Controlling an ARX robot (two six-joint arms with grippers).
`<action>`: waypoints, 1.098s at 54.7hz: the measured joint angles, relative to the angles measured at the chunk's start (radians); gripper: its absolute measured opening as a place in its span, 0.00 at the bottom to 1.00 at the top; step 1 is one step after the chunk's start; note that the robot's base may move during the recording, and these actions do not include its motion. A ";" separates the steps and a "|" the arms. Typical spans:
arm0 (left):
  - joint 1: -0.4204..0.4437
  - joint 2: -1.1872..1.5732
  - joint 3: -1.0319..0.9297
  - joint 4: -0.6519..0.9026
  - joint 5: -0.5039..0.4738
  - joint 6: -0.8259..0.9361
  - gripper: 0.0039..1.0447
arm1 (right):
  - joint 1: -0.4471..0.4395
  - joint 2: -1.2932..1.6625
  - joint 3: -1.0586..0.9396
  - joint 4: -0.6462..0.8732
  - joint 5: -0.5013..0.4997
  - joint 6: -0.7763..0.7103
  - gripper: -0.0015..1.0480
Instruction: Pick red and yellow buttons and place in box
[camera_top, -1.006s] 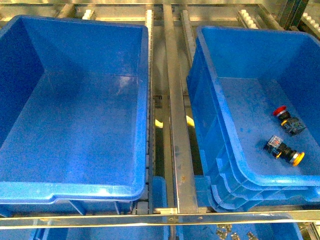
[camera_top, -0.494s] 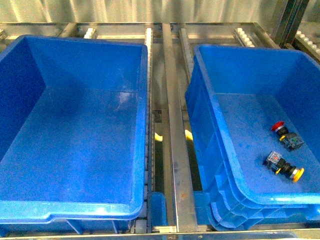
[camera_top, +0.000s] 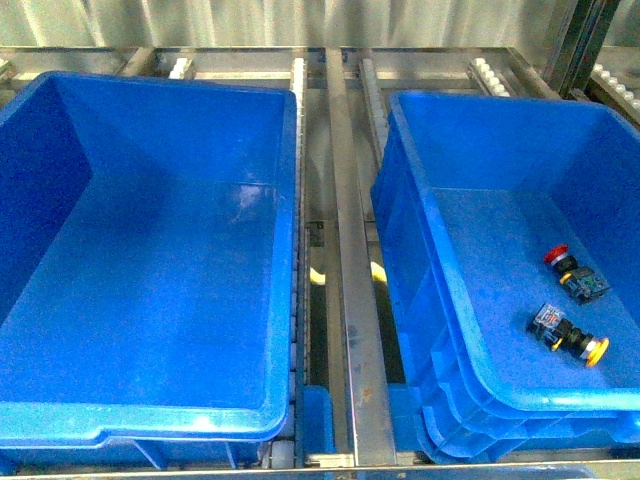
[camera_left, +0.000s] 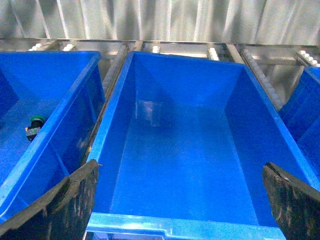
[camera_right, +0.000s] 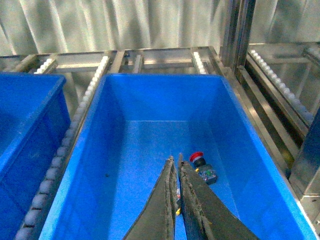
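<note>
Right tool (camera_right: 176, 167): fingers pressed almost together, only a thin slit between them, nothing held. It hangs above the floor of the box (camera_right: 90, 165), tips just beside the red button (camera_right: 197, 157). A bit of yellow shows by the tips but is mostly hidden behind the fingers.

Left tool (camera_left: 180, 172): spread wide, one finger (camera_left: 65, 205) at each lower corner of its wrist view, nothing between them. It sits over the notched bin (camera_left: 175, 227), which lies between two other blue bins.

Front view, no arms visible:
- Box (camera_top: 400, 150) on the right of the rack, stacked rims showing at its near corner.
- Red button (camera_top: 557, 254) lies on its side on the box floor, toward the right wall, black body pointing to the near right.
- Yellow button (camera_top: 597, 350) also on its side, nearer the front rim, cap toward the right wall, clear contact block at the other end.
- The two buttons are near each other, not touching.
- Notched bin (camera_top: 150, 425) on the left, stepped notch in its front rim.
- Metal rail (camera_top: 352, 300) runs between the two, roller strips alongside.

Left wrist view also catches a green button (camera_left: 35, 121) in the far bin (camera_left: 55, 145) next to the notched one, low on its floor near the wall.
</note>
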 joint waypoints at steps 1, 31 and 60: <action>0.000 0.000 0.000 0.000 0.000 0.000 0.93 | 0.000 -0.008 0.000 -0.006 0.001 0.000 0.03; 0.000 0.000 0.000 0.000 0.000 0.000 0.93 | 0.000 -0.207 0.000 -0.203 0.000 0.000 0.03; 0.000 0.000 0.000 0.000 0.000 0.000 0.93 | 0.000 -0.383 0.000 -0.383 0.000 0.000 0.03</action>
